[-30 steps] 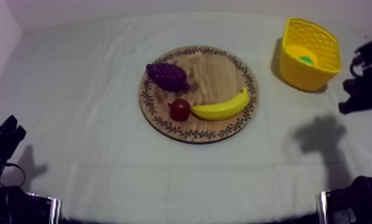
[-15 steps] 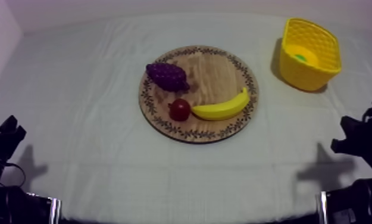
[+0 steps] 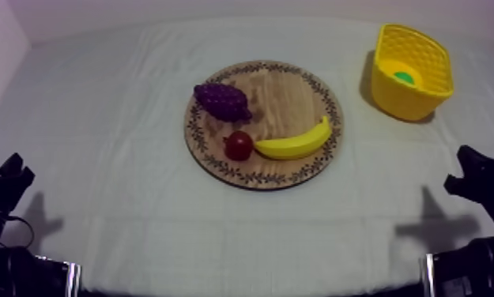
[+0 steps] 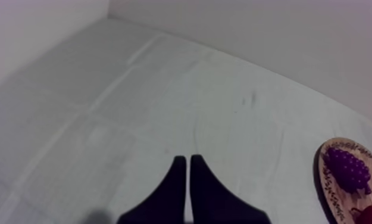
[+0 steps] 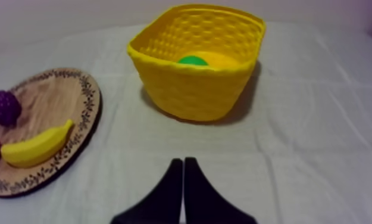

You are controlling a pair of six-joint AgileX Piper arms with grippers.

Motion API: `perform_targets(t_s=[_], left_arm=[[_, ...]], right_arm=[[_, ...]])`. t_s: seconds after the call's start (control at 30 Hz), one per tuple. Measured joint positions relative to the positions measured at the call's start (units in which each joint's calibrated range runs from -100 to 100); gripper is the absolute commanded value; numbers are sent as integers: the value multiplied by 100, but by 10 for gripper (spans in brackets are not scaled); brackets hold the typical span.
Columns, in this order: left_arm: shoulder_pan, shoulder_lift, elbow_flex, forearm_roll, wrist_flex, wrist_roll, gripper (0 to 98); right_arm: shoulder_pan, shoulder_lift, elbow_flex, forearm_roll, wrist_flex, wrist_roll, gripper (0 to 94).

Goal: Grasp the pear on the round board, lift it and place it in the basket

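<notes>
Pear [image 5: 193, 60] sits in yellow basket [image 5: 194, 89], far right; our left tool [image 4: 188, 159] and right tool [image 5: 183, 162] narrow, empty. We judge placing done; next, rest.

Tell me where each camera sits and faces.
Top view: above the cloth-covered table, slanting down on the round wooden patterned-rim board and yellow basket; left arm and right arm at lower edges.
Left wrist view: on the left arm, looking across the table to purple grapes; shut left gripper.
Right wrist view: on the right arm, facing the basket; shut right gripper.
Both wrist views share the grapes.
</notes>
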Motion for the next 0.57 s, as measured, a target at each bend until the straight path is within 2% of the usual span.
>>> perform_targets(t_s=[0.13, 0.23, 0.57], left_arm=[[0, 0, 0, 0, 0, 0, 1], [0, 0, 0, 0, 0, 0, 1], [0, 0, 0, 0, 0, 0, 1]], right_arm=[[0, 0, 8, 2, 0, 519, 6], [0, 0, 8, 2, 0, 734, 6], [0, -4, 8, 2, 0, 793, 6]])
